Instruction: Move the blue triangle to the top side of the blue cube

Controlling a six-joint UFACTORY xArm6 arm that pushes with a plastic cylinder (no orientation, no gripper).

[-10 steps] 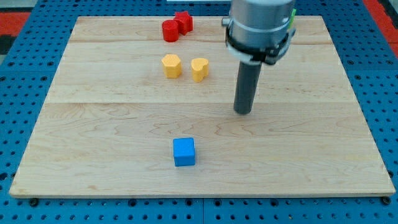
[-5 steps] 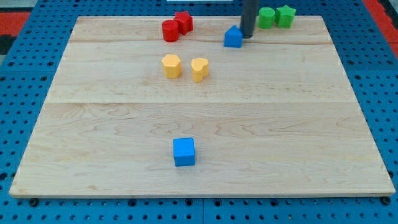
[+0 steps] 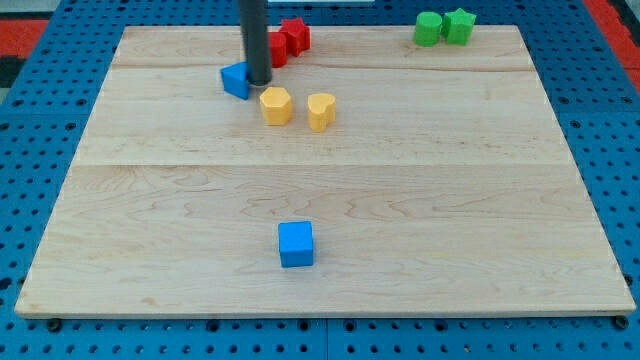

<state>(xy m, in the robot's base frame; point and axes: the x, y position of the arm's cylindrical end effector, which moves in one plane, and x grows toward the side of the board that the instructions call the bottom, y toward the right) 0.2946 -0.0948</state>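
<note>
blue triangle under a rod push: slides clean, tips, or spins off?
Likely slides: the blue triangle sits flat and low on the smooth wooden board, so tipping seems unlikely. My tip touches its right edge, an off-centre contact, so it may rotate. It looks small and rigid, probably light; the yellow block nearby could snag it.

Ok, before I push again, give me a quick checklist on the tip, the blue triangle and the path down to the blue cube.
1. My tip against the blue triangle, on its right side: ok.
2. Triangle above the blue cube: not ok, it sits far up and left.
3. Tip on the triangle's top side for a downward push: not ok.
4. Yellow blocks near the path: not ok, close on the right.
5. Red blocks partly hidden behind the rod: cannot tell contact.
</note>
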